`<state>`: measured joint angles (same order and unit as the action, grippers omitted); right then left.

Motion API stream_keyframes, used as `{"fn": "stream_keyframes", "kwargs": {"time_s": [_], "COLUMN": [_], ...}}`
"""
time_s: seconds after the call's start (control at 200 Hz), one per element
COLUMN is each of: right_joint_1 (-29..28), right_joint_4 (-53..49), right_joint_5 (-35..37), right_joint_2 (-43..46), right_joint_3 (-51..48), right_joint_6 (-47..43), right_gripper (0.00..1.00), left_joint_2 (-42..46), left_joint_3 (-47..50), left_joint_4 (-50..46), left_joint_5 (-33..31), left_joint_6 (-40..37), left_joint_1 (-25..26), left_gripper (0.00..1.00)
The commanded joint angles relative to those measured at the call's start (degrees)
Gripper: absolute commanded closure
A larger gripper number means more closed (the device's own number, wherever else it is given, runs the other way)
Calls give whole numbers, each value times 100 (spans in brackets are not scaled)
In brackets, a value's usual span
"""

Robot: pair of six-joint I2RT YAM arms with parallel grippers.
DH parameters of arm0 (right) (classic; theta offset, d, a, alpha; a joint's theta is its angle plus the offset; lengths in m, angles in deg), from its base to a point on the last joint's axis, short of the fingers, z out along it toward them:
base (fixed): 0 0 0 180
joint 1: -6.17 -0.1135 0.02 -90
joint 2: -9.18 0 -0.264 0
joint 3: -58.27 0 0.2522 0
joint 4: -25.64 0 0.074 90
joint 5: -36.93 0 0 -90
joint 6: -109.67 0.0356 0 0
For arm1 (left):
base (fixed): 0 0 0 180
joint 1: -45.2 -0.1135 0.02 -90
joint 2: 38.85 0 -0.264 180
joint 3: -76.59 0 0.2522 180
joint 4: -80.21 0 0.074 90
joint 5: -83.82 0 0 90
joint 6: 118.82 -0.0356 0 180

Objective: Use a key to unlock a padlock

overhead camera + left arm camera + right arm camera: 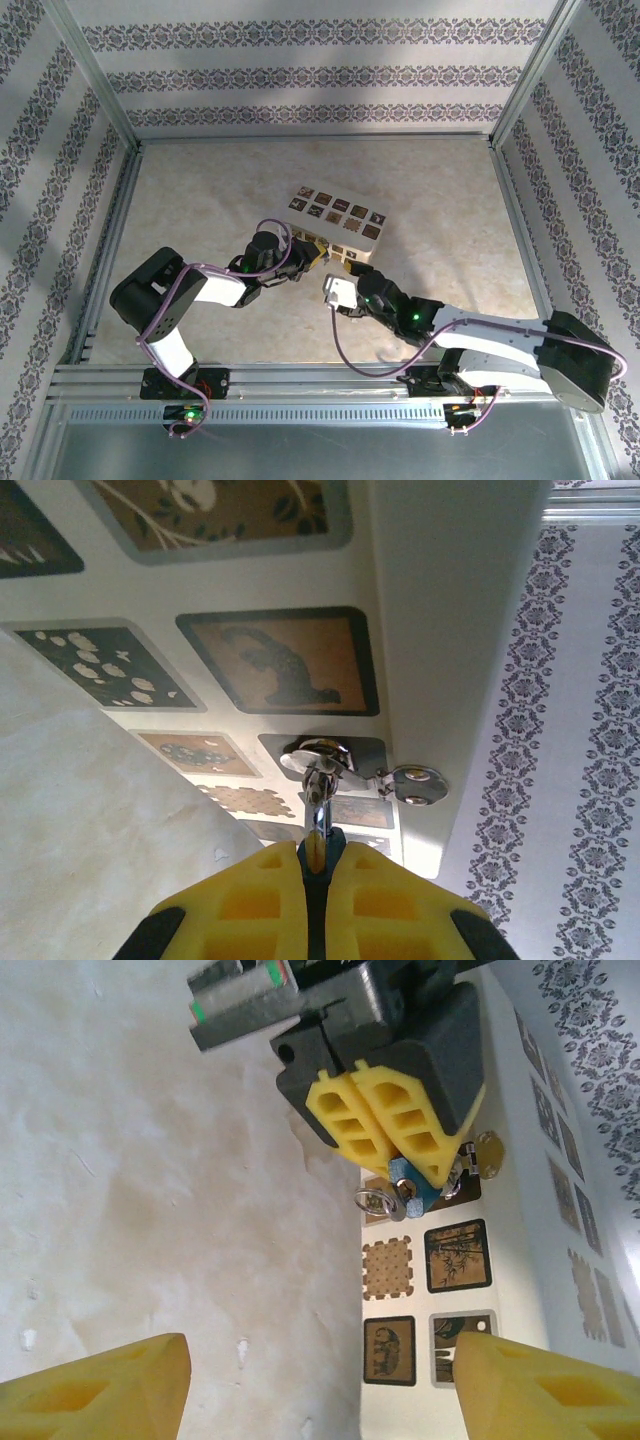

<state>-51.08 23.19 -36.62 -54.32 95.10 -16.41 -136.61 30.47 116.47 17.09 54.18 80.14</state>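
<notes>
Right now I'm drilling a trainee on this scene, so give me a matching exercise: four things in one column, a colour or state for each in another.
1 left gripper
2 right gripper
3 padlock
4 box

a open, holding nothing
b blue
c cream with dark patterned squares
d shut on the padlock

Pairs: 1-d, 2-a, 3-b, 4-c

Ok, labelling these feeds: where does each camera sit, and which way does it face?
Top external: above and behind the bases, looking down at the table; left arm and right arm show.
Left wrist: on that arm, facing the box past the shut left end effector.
Right wrist: on that arm, open right end effector framing the padlock.
Shared: both wrists see the box.
</notes>
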Motion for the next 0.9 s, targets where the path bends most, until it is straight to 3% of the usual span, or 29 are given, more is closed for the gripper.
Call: {"fn": "stream_keyframes", "kwargs": {"time_s": [0.0, 0.375, 0.894], "right_joint_1": [66, 754, 812], "right_joint_4": [542, 741, 871], "right_joint_5": [194, -1031, -1284], "right_joint_2": [-268, -1040, -1560], "right_joint_3": [251, 693, 825], "right_joint_6": [-827, -984, -964], "right_gripper": [35, 59, 68], "left_joint_2": [224, 204, 195], "left_joint_3": [-7, -93, -130], "left_joint_4": [117, 34, -62], "left_joint_5": [-23, 41, 48], "left_joint_6": [96, 129, 120], "left_joint_1": [118, 127, 127], "left_gripper": [100, 100, 100]}}
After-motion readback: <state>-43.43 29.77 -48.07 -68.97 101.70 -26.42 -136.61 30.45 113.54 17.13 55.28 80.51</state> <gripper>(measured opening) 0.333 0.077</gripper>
